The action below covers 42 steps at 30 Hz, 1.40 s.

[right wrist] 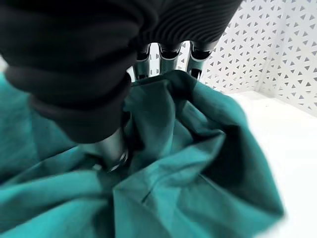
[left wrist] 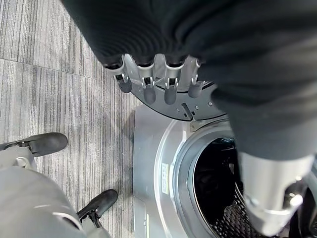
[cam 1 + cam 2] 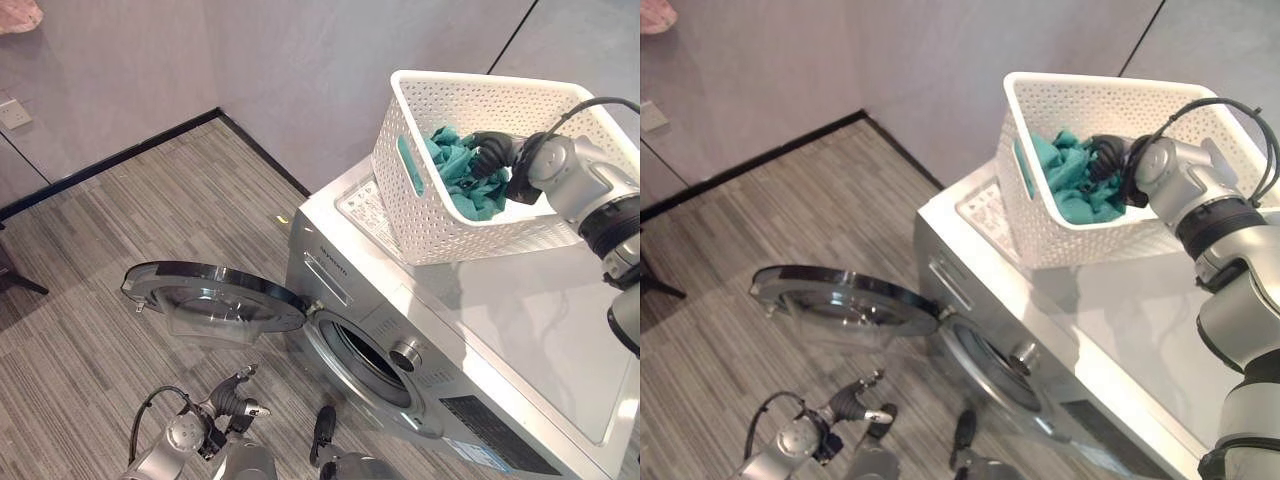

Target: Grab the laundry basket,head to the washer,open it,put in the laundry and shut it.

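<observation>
right hand (image 3: pixel 492 152) in white perforated plastic laundry basket (image 3: pixel 440 215), upper right, fingers buried in crumpled teal cloth (image 3: pixel 462 175); grip cannot be told.
open washer drum (image 3: pixel 368 362) lies lower centre, below; left hand (image 3: pixel 232 400) relaxed, empty.

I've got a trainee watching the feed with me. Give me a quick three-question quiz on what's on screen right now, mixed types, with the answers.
1. True or false: the washer door is shut.
2. Multiple choice: the white laundry basket stands
A. on the floor
B. on top of the washer
C. inside the drum
3. Fill in: the right hand reaches into the basket at the ____-coloured laundry.

Key
1. False: it hangs wide open, and the left wrist view looks into the drum, with the left hand low in front of the washer.
2. B
3. Teal; the fingers are sunk in the cloth, so the grip is unclear.
</observation>
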Tool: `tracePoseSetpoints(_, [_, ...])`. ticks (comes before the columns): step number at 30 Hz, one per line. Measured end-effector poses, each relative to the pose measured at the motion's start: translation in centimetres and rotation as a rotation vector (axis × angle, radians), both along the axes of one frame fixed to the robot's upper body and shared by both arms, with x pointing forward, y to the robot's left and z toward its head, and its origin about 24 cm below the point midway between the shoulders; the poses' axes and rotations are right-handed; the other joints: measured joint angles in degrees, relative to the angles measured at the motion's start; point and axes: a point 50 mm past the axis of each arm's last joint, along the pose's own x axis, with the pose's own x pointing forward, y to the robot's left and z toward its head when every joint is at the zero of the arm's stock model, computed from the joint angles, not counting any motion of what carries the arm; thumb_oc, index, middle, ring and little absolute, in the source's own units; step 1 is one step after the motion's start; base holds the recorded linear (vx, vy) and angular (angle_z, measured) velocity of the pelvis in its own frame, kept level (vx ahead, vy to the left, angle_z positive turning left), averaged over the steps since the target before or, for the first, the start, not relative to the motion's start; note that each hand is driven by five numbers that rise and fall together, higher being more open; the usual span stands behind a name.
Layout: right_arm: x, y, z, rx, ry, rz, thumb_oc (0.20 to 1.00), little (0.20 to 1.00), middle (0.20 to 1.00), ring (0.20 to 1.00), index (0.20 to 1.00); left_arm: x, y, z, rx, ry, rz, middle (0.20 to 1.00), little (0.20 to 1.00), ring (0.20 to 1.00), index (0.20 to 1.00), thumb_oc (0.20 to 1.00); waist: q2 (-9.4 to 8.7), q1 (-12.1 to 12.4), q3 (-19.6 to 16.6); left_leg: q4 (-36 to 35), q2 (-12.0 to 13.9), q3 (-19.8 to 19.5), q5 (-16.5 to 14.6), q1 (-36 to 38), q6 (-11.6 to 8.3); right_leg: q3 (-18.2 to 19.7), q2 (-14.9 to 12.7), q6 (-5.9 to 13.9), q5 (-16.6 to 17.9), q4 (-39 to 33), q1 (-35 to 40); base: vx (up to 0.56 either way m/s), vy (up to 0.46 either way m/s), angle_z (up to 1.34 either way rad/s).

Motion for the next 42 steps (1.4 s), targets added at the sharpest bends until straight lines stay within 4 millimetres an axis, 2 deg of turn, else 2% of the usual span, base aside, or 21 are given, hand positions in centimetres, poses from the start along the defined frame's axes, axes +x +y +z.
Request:
tracePoseSetpoints(7, [0.0,-0.2,0.1,0.005,-0.004,-0.008,0.2,0.2,0.2,0.2,0.2,0.3,0.1,0.2,0.001,-0.012,0.009,1.0,1.0,1.0,1.0,1.0,0.19,-0.05,0.13,-0.07,0.08,0.06,-0.01,0.08,-0.02,0.0,0.04,-0.12,0.06,0.42,0.01,0.0,0.0,0.0])
tracePoseSetpoints(11, [0.0,-1.0,0.3,0.023,-0.025,-0.04,0.2,0.2,0.2,0.2,0.2,0.6,0.2,0.4,0.0,-0.024,0.015,1.0,1.0,1.0,1.0,1.0,0.2,-0.05,0.13,-0.07,0.05,0.07,-0.01,0.1,-0.02,0.0,-0.01,-0.16,0.09,0.45,0.02,0.01,0.016,0.0])
tracePoseSetpoints(16, [-0.1,-1.7,1.6,0.072,-0.116,-0.071,0.2,0.2,0.2,0.2,0.2,1.0,0.5,0.7,0.001,-0.046,0.043,1.0,1.0,1.0,1.0,1.0,0.21,-0.76,0.14,-0.08,0.07,0.16,-0.01,0.22,-0.02,0.07,-0.05,-0.19,0.11,0.45,0.09,0.01,0.008,0.0])
tracePoseSetpoints(21, [-1.4,-2.5,5.3,0.1,-0.285,-0.046,0.2,0.2,0.2,0.2,0.2,1.8,0.5,1.1,0.005,-0.08,0.061,1.0,1.0,1.0,1.0,1.0,0.42,-0.95,0.28,-0.72,0.2,0.51,0.12,0.82,-0.15,0.3,-0.02,-0.28,0.18,0.46,0.22,0.03,0.013,-0.03])
tracePoseSetpoints(22, [-2.1,-3.4,7.4,0.119,-0.381,-0.066,0.2,0.2,0.2,0.2,0.2,2.1,0.3,1.2,0.004,-0.094,0.066,1.0,1.0,1.0,1.0,1.0,0.42,-1.19,0.28,-0.87,0.26,0.7,0.13,1.12,-0.16,0.4,-0.07,-0.29,0.19,0.46,0.41,0.03,0.015,-0.04])
tracePoseSetpoints(24, [-3.2,-4.2,10.5,0.143,-0.507,-0.089,0.2,0.2,0.2,0.2,0.2,2.4,0.3,1.3,0.005,-0.101,0.069,1.0,1.0,1.0,1.0,1.0,0.43,-1.58,0.28,-0.98,0.25,0.83,0.14,1.23,-0.16,0.45,-0.1,-0.31,0.21,0.47,0.48,0.03,0.005,-0.02])
tracePoseSetpoints(25, [-3.6,-4.3,11.4,0.158,-0.55,-0.093,0.2,0.2,0.2,0.2,0.2,2.3,0.4,1.2,0.007,-0.1,0.071,1.0,1.0,1.0,1.0,1.0,0.43,-1.68,0.28,-0.98,0.24,0.89,0.14,1.36,-0.16,0.48,-0.1,-0.31,0.21,0.47,0.56,0.03,0.014,-0.07])
tracePoseSetpoints(26, [-4.4,-4.5,13.7,0.175,-0.672,-0.115,0.2,0.2,0.2,0.2,0.2,2.3,0.5,0.9,0.014,-0.086,0.081,1.0,1.0,1.0,1.0,1.0,0.44,-2.25,0.28,-1.49,0.41,1.28,0.15,2.57,-0.15,0.72,-0.08,-0.33,0.21,0.47,1.42,0.02,0.022,-0.12])
tracePoseSetpoints(28, [-5.3,-4.4,16.0,0.195,-0.798,-0.123,0.2,0.2,0.2,0.2,0.2,2.4,0.7,0.9,0.024,-0.091,0.095,1.0,1.0,1.0,1.0,1.0,0.47,-2.66,0.24,-1.8,0.54,1.59,0.12,3.35,-0.14,1.06,-0.05,-0.34,0.18,0.45,2.14,0.04,0.014,-0.1])
tracePoseSetpoints(29, [-6.4,-4.5,18.0,0.188,-0.927,-0.141,0.2,0.2,0.2,0.2,0.2,2.7,0.7,1.1,0.029,-0.109,0.103,1.0,1.0,1.0,1.0,1.0,0.47,-2.85,0.24,-1.97,0.51,1.6,0.13,4.04,-0.11,1.08,-0.08,-0.4,0.12,0.45,2.43,0.0,0.0,0.0])
tracePoseSetpoints(32, [-8.5,-4.7,20.8,0.185,-1.15,-0.182,0.2,0.2,0.2,0.2,0.2,3.2,0.7,1.5,0.034,-0.133,0.106,1.0,1.0,1.0,1.0,1.0,0.37,-2.86,0.15,-1.9,0.55,1.45,0.13,4.28,-0.13,1.02,-0.05,-0.47,0.08,0.44,2.82,0.01,0.003,0.01])
tracePoseSetpoints(34, [-9.7,-4.7,21.8,0.086,-1.256,-0.202,0.2,0.2,0.2,0.2,0.2,3.3,0.6,1.6,0.035,-0.142,0.108,1.0,1.0,1.0,1.0,1.0,0.28,-2.76,0.09,-1.87,0.55,1.32,0.17,4.26,-0.18,0.93,0.0,-0.52,0.1,0.43,2.85,0.01,0.008,0.02])
tracePoseSetpoints(37, [-10.7,-4.5,22.5,0.031,-1.365,-0.225,0.2,0.2,0.2,0.2,0.2,3.2,0.7,1.5,0.044,-0.148,0.119,1.0,1.0,1.0,1.0,1.0,0.2,-2.74,0.01,-1.75,0.56,1.28,0.2,4.4,-0.2,0.91,0.0,-0.64,0.18,0.38,3.06,0.0,0.0,0.0])
tracePoseSetpoints(42, [-11.8,-5.0,22.2,-0.109,-1.464,-0.266,0.2,0.2,0.2,0.2,0.2,3.0,0.6,1.4,0.057,-0.15,0.119,1.0,1.0,1.0,1.0,1.0,-0.26,-2.42,-0.76,-1.78,0.54,1.37,0.22,4.9,-0.22,0.99,-0.02,-0.72,0.23,0.44,3.46,0.0,0.007,0.0])
